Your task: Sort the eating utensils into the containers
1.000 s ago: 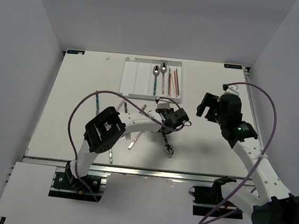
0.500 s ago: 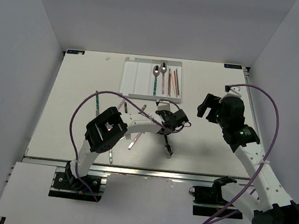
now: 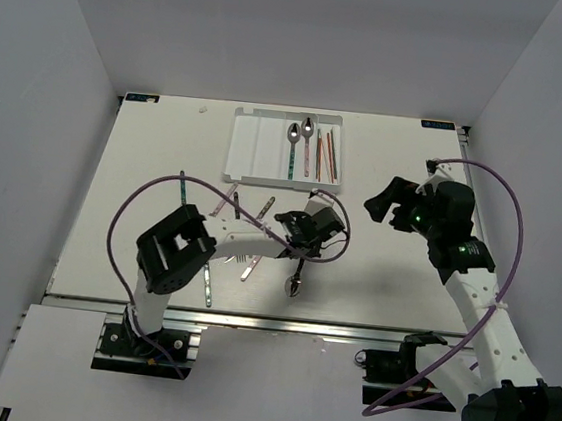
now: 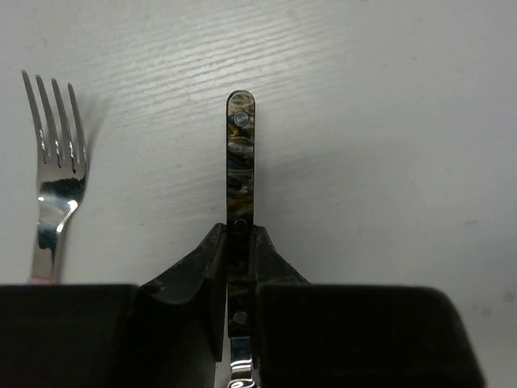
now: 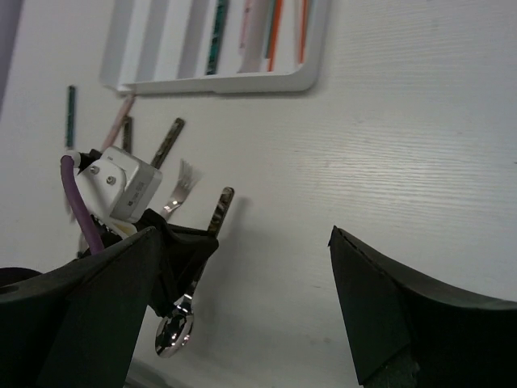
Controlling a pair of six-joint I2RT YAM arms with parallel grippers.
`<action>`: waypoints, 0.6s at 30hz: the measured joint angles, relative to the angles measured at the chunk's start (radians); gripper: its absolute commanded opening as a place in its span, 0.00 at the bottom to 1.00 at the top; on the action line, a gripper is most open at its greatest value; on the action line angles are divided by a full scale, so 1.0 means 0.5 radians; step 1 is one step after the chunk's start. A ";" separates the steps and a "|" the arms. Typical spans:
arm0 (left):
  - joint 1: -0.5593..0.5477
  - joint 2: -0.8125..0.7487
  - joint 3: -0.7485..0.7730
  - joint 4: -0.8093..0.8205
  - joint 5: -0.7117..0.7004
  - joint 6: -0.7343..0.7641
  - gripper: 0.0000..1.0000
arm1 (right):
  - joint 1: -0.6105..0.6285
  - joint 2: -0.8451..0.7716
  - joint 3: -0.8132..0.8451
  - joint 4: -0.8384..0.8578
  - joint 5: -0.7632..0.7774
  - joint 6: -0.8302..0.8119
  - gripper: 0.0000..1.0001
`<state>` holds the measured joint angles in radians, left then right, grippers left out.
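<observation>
My left gripper (image 3: 301, 243) has shifted the spoon (image 3: 295, 287) leftward, below the tray (image 3: 257, 148) edge, clamped on its handle; right gripper (image 3: 387, 204) gapes.

You have a spoon (image 4: 240, 153) with a dark marbled handle pinched between the fingers (image 4: 194, 267) of the left gripper (image 4: 240, 242), its bowl toward the counter's (image 3: 405, 274) near edge. A silver fork (image 4: 52, 186) lies just beside it, parallel. Left of that, a teal piece (image 3: 181, 188), a pink piece (image 3: 223, 202) and a dark piece (image 3: 236, 206) lie scattered. At the far side, your white tray (image 3: 252, 147) holds a teal-handled spoon (image 3: 294, 142) and a pink-handled spoon (image 3: 308, 133) together in one compartment, with red and green chopsticks (image 3: 325, 157) in the rightmost.
</observation>
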<state>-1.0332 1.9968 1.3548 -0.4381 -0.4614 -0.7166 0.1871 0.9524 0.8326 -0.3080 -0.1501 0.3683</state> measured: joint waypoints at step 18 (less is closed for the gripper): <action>-0.083 -0.834 -0.571 1.058 0.465 0.849 0.00 | 0.024 0.104 -0.331 0.604 -1.031 0.426 0.81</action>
<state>-1.0748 1.5799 1.0691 0.0910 -0.2291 -0.2920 0.1989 1.0042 0.6670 -0.0059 -0.6655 0.5812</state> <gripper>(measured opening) 0.216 0.832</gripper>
